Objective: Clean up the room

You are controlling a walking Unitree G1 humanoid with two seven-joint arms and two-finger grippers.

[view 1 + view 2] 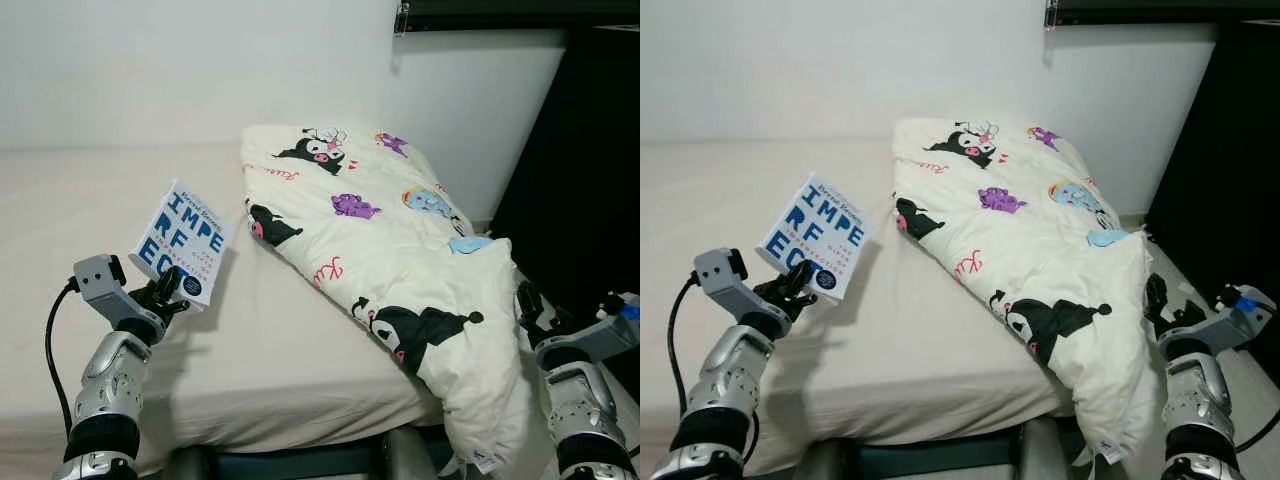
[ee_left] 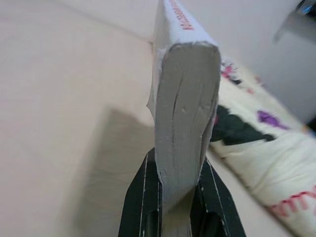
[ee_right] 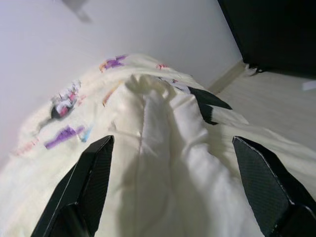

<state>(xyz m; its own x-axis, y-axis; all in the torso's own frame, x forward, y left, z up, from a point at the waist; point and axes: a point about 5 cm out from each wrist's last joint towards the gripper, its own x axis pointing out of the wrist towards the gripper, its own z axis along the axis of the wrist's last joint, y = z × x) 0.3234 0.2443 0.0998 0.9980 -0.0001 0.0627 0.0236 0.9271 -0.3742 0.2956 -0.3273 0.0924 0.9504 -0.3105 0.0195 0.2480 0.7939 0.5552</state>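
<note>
The left gripper is pinching a white paperback book with big blue letters on the cover, holding it up tilted above the beige mattress. In the left wrist view both fingers squeeze the page edge. A cream cartoon-print comforter lies bunched along the bed's right side, one end drooping off the edge. The right gripper sits spread wide right by that hanging end, its fingers either side of a fold.

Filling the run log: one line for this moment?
left gripper: shut on book | right gripper: open, at quilt | bed
</note>
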